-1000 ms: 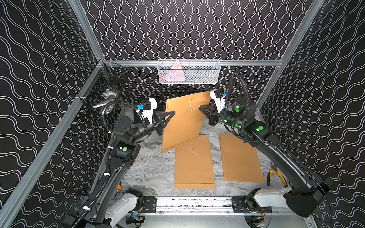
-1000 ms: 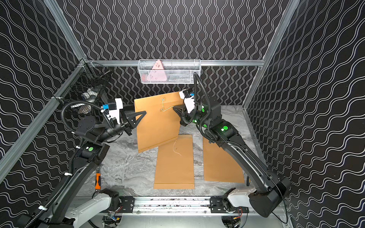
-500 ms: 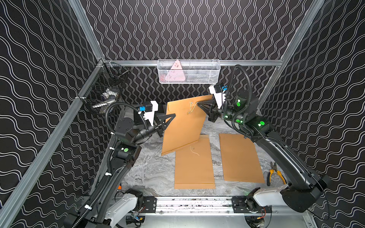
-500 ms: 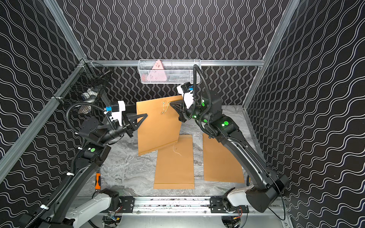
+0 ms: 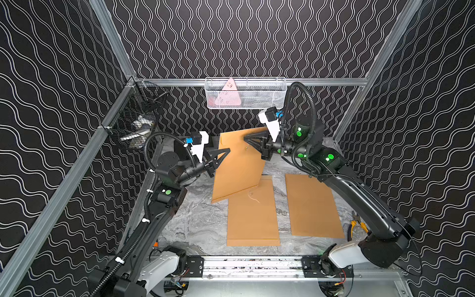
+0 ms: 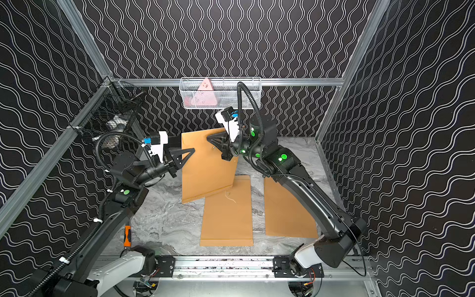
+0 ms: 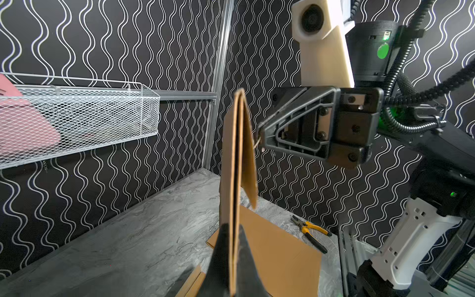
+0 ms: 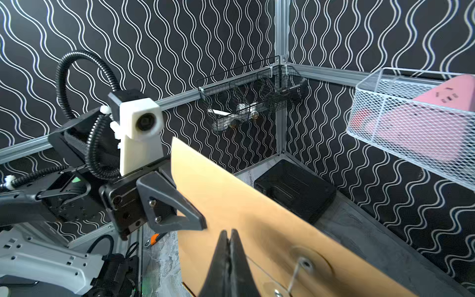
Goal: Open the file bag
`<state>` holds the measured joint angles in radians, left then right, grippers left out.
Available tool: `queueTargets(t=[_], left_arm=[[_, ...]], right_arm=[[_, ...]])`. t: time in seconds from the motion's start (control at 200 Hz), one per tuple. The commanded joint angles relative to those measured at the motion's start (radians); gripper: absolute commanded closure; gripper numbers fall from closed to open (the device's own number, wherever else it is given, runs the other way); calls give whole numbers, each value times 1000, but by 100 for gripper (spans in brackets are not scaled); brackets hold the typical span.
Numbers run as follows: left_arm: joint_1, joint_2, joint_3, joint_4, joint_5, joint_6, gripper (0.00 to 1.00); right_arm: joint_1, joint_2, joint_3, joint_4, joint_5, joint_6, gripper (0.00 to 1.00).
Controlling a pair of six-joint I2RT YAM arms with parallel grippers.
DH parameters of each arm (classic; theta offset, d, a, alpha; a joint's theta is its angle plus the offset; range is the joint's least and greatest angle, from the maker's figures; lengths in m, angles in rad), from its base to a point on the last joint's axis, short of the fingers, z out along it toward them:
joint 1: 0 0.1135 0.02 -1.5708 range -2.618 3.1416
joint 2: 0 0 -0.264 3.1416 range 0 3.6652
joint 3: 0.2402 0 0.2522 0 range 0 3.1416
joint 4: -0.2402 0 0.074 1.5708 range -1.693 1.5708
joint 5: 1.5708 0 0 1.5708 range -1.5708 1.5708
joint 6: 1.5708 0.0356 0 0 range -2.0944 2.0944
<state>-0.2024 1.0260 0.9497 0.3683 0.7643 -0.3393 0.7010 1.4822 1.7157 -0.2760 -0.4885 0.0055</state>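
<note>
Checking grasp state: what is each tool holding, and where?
Left tool pinches the raised file bag at its side edge; right tool pinches its closure string.

Left pincer (image 5: pixel 228 150) closed, right pincer (image 5: pixel 245 139) closed

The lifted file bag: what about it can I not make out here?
- Inside of the file bag: edge-on in the left wrist view, flap folded over.
- How the string sits on its button: blurred in the right wrist view; in both top views the right gripper covers it.
- Bottom edge: cut off in the right wrist view.
</note>
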Motion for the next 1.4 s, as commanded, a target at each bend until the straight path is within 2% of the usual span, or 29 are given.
queueTargets(t=[0.0,0.561,1.086,1.396], left_arm=[[1,5,-1,58,4,-13,100],[2,48,25,104,-45,-45,100],[3,78,165,19,-112,14,100],[5,47,179,-38,-124,54,100]], right_arm=[[18,13,18,9,-12,-18,100],[70,44,-16,61,-43,32,100],[69,-45,-301,156,45,114,100],[44,-83,-377,170,107,139,100]])
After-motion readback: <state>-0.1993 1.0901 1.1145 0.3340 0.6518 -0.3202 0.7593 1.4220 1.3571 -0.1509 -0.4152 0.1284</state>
